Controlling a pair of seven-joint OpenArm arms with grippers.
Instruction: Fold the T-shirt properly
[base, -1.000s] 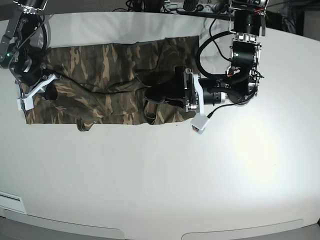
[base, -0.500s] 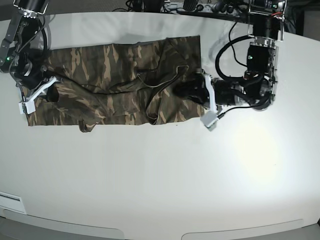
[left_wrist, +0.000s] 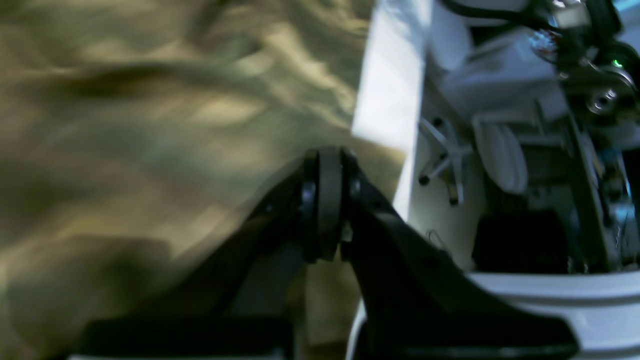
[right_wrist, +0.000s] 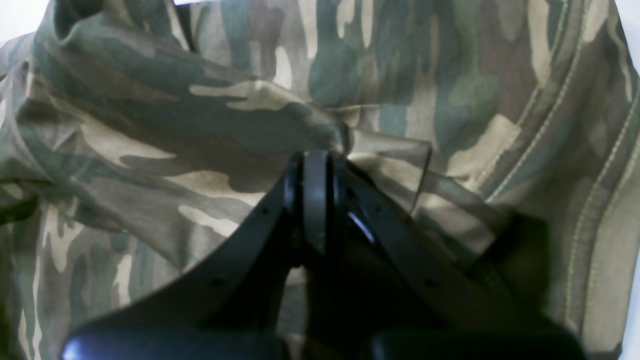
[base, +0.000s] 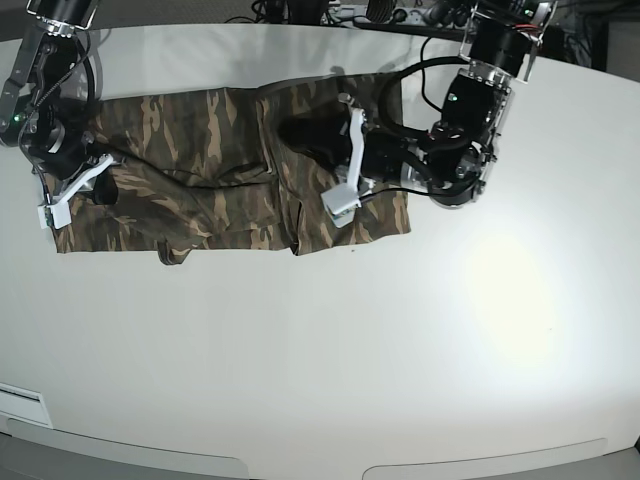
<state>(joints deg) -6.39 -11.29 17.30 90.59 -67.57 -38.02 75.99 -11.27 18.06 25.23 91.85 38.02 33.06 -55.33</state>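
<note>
The white surface (base: 320, 350) carries the camouflage T-shirt (base: 200, 170), spread as a long band across its far side, rumpled through the middle. The left pincer (base: 300, 135) hangs over the shirt's middle with its jaws pressed together; its wrist view is too blurred to show any cloth between them. The right pincer (right_wrist: 316, 165), at the shirt's other end, is clamped narrow on a ridge of fabric. To fold well, I'd keep that end pinned and smooth the cloth flat before creasing.
</note>
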